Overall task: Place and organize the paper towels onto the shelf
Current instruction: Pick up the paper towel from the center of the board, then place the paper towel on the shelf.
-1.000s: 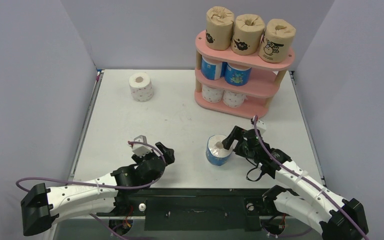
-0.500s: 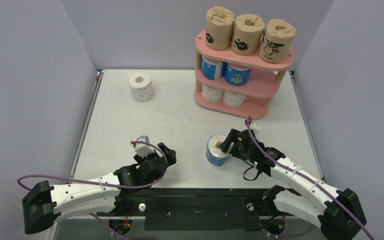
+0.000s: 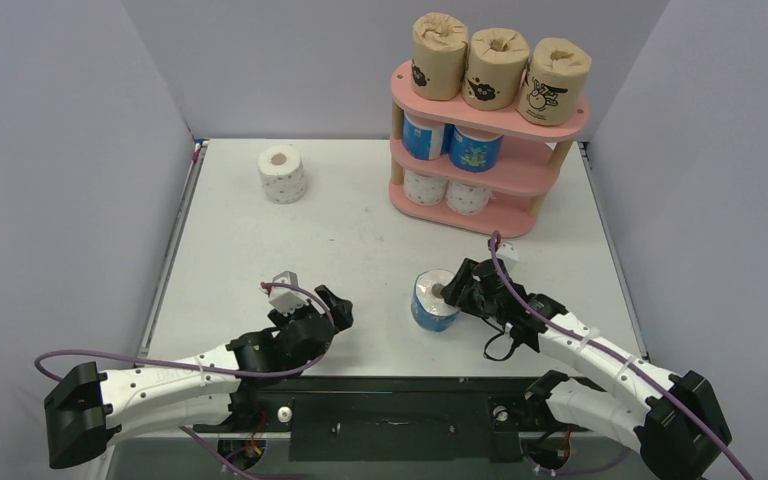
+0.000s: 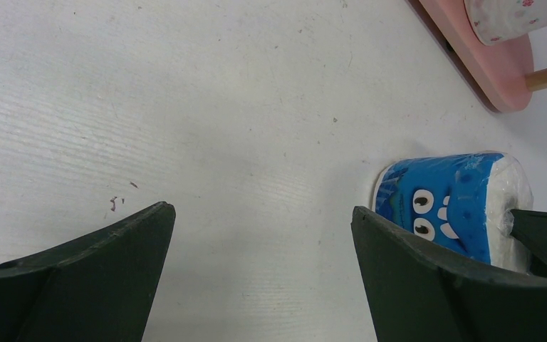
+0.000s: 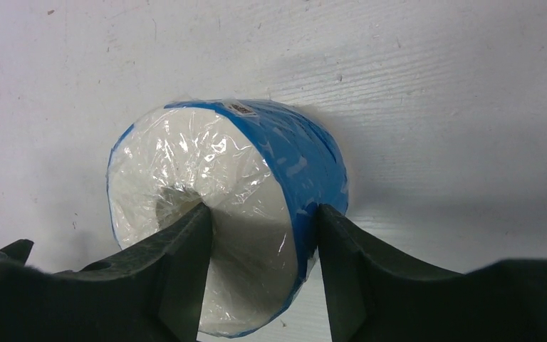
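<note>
Right claw (image 5: 260, 214) on the blue roll (image 5: 228, 214), pinching its wall: one finger (image 5: 171, 263) down in the hollow core, the other pressed against the blue wrap outside. Looks like contact on both sides in the wrist view; can't vouch for how firm. Stands upright on the table (image 3: 360, 230), open end up, near the front edge and well apart from the shelf (image 3: 490, 118) at the back right.

Left claw (image 4: 260, 214) spread wide, nothing between the fingers, hovering low over bare table to the left of the blue roll.

Up on the shelf: three brown rolls (image 3: 498, 68) along the top, two more blue rolls (image 3: 450, 140) on the middle board with a gap at its right end, two white dotted ones at the bottom, again with a gap on the right. One more white dotted roll (image 3: 282, 173) standing alone at the far left of the table.

On handling: probably very light, soft and squashy under pressure, with a glossy plastic wrap that crinkles and likely slips. Gripping the wall through the core seems the sensible hold, giving the fingers something to bite on rather than sliding round the curved outside. Worth squeezing only enough to dent, not crush. Likely to swing or tilt once lifted, being held at one end, so probably needs keeping upright on the way into that middle gap beside its blue mates.
</note>
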Motion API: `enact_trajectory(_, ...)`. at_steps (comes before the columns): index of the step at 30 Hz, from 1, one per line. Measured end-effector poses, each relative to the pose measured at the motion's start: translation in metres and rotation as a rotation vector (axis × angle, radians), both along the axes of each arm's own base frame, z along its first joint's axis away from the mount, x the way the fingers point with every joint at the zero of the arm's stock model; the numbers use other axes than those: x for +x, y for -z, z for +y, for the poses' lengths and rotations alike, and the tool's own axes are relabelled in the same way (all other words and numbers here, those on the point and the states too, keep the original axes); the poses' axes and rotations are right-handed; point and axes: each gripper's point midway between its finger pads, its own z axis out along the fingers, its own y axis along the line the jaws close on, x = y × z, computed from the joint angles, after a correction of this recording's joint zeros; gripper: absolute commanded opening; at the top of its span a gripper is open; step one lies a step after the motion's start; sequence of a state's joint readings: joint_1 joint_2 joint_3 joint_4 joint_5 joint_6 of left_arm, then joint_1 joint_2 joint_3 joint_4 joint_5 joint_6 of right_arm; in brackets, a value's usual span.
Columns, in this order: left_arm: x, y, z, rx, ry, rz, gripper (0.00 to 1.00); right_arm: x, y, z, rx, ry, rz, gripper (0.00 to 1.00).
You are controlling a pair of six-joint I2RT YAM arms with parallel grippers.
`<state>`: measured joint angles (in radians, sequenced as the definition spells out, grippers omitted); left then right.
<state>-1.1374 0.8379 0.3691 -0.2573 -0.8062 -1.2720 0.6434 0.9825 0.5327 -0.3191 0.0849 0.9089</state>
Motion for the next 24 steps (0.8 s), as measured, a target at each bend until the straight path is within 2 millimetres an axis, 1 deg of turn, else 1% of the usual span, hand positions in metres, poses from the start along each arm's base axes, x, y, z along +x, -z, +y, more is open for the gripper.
enact_trajectory(6, 0.0, -0.002, 0.0, -0.01, 0.0, -0.004, 0.95, 0.0, -0.001, -0.003, -0.006, 0.01, -0.005, 0.41)
enact_trajectory(10, 0.0, -0.006, 0.0, -0.024, 0.0, -0.01, 0.95, -0.006, -0.005, -0.014, -0.039, 0.019, -0.002, 0.4)
enact_trajectory(13, 0.0, -0.008, -0.001, -0.033, -0.001, -0.013, 0.95, -0.008, -0.017, -0.024, -0.066, 0.029, -0.013, 0.39)
enact_trajectory(17, 0.0, -0.01, -0.001, -0.044, -0.002, -0.017, 0.94, 0.0, -0.052, -0.042, -0.073, 0.08, -0.069, 0.37)
enact_trajectory(22, 0.0, -0.014, -0.001, -0.061, -0.003, -0.025, 0.94, 0.019, -0.118, -0.077, -0.066, 0.203, -0.183, 0.37)
enact_trajectory(24, 0.0, -0.015, -0.001, -0.066, -0.003, -0.027, 0.94, 0.025, -0.14, -0.094, -0.07, 0.26, -0.221, 0.37)
